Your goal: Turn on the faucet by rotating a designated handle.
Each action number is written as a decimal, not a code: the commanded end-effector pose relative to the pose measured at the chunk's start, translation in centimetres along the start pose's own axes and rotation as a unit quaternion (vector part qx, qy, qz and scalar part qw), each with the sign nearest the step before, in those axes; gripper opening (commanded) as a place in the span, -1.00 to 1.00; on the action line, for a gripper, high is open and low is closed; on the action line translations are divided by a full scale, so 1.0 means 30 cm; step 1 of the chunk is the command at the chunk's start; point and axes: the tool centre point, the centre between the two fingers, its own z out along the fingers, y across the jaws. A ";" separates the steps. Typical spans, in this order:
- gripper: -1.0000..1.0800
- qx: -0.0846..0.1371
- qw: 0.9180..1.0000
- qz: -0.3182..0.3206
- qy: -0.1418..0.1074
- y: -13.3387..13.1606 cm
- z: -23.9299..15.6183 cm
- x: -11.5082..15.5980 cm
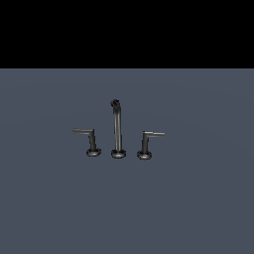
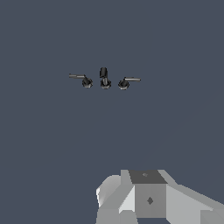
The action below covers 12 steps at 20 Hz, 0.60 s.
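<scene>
You have not begun: the small dark grey metal three-piece faucet (image 1: 118, 130) stands untouched on the grey bench (image 1: 198, 198). The designated L-shaped dark lever handle (image 1: 89, 140) sits beside the tall curved spout (image 1: 117, 126), opposite its twin lever (image 1: 147, 144). The gripper is far off; jaws' state cannot be told.

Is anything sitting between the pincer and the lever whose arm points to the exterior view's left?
Nothing visible does. In the wrist view only bare grey floor lies between the arm's body and the designated handle. The spout and the twin lever stand beside it, not in front. The pincer's fingertips are not in view.
</scene>
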 end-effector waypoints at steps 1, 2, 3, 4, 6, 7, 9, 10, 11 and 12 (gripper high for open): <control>-1.00 0.000 1.000 0.000 0.000 0.000 0.000 0.000; -1.00 0.000 1.000 0.000 0.000 0.000 -0.001 0.000; -1.00 -0.001 1.000 -0.002 0.002 -0.001 -0.002 0.002; -1.00 -0.003 1.000 -0.004 0.004 -0.003 -0.006 0.004; -1.00 -0.007 1.000 -0.011 0.010 -0.008 -0.016 0.011; -1.00 -0.010 1.000 -0.016 0.014 -0.010 -0.022 0.014; -1.00 -0.015 0.999 -0.022 0.019 -0.013 -0.031 0.017; -1.00 -0.016 0.999 -0.024 0.021 -0.013 -0.034 0.017; -1.00 -0.017 0.999 -0.025 0.022 -0.013 -0.036 0.017; -1.00 -0.017 0.999 -0.025 0.022 -0.011 -0.036 0.016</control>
